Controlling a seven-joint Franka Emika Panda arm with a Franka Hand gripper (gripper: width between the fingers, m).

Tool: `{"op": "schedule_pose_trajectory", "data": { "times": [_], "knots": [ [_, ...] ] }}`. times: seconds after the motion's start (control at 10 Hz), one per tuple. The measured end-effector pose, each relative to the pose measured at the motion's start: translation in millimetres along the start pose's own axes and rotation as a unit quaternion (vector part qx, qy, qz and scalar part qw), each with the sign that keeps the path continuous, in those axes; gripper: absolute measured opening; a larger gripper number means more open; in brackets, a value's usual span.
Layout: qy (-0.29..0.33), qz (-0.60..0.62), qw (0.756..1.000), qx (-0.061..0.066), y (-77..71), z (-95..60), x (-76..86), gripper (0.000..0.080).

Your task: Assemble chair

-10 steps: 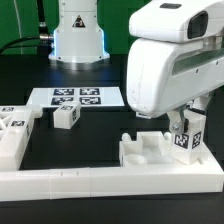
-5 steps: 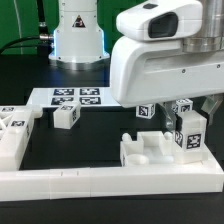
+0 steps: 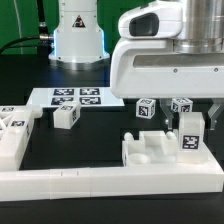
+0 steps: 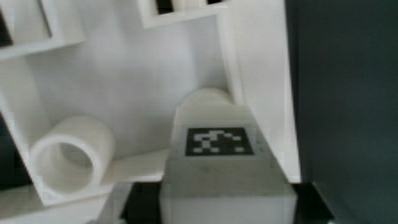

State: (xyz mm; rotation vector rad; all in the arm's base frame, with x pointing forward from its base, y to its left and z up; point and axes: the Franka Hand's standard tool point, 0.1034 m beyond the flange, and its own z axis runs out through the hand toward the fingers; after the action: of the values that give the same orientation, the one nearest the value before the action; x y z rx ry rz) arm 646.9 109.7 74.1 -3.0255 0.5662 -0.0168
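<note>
As things stand now: the chair is part-built, its white parts spread over a black desk [image 3: 90, 140].
Base block [image 3: 150, 152]: notched white block near the desk's front edge, toward the exterior view's right, just behind the border rail [image 3: 100, 180].
Upright post [image 3: 189, 135]: tagged, standing upright on the end of the base block that lies at the exterior view's right.
Jaws: closed down around the upright post, one on each side in the wrist view. Their tips show only at the frame's edge, so the grip is probable, not certain.
Round socket [image 4: 68, 160]: open ring on the white part beside the post, with nothing in it.
Loose cubes, pair: first tagged cube [image 3: 146, 110] and second tagged cube [image 3: 182, 105], behind the base block and under the arm [image 3: 170, 60].
Loose cube, single [image 3: 66, 116]: just in front of the marker board [image 3: 75, 97], which lies toward the desk's back edge.
Tagged frame piece: lying flat at the desk's edge on the exterior view's left.
Step in hand: judged to be seating the upright post into the base block.
Next move calls for: keeping the post vertical, pressing or turning it fully home, then opening and lifting straight off. A sideways pull could tilt the post.
</note>
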Motion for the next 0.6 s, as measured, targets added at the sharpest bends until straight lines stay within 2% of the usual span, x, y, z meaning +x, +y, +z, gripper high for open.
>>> {"op": "schedule_pose_trajectory", "data": {
  "times": [0.3,0.6],
  "knots": [
    [0.000,0.121,0.993,-0.001,-0.4,-0.1,-0.2,0.0291],
    [-0.001,0.142,0.990,-0.001,-1.0,0.0,-0.5,0.0300]
  ]
}}
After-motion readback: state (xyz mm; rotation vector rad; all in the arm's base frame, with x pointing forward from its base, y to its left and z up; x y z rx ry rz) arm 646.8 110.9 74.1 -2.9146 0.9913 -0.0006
